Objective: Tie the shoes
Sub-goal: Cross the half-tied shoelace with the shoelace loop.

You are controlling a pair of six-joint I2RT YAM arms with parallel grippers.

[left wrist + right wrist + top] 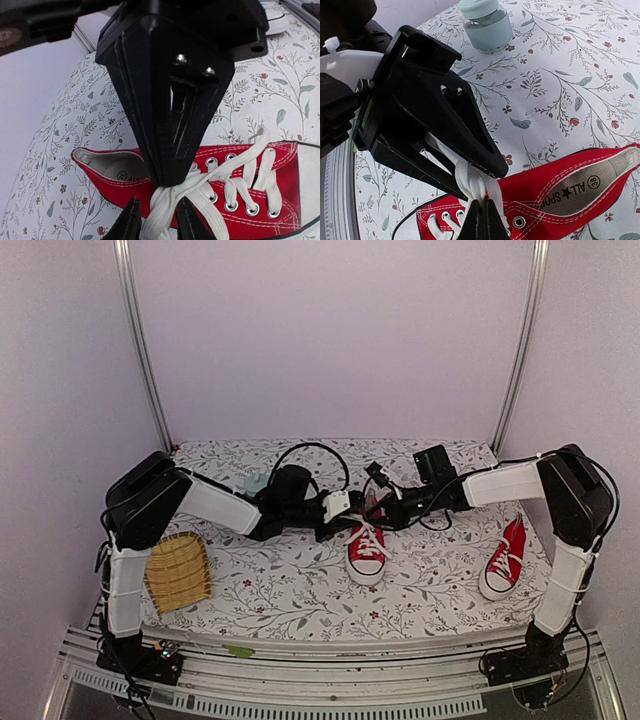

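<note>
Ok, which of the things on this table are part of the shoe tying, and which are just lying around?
In the job: middle red shoe; its white laces, gripped by left gripper and right gripper; second red shoe, waiting at right.
Lying about: woven mat; pale blue jar; small green scrap.

Left hand [157,222] and right hand [481,220] crowding laces [235,185] of middle shoe [367,552], open table [430,580] toward right shoe [503,562], woven tray [178,572] front left
</note>
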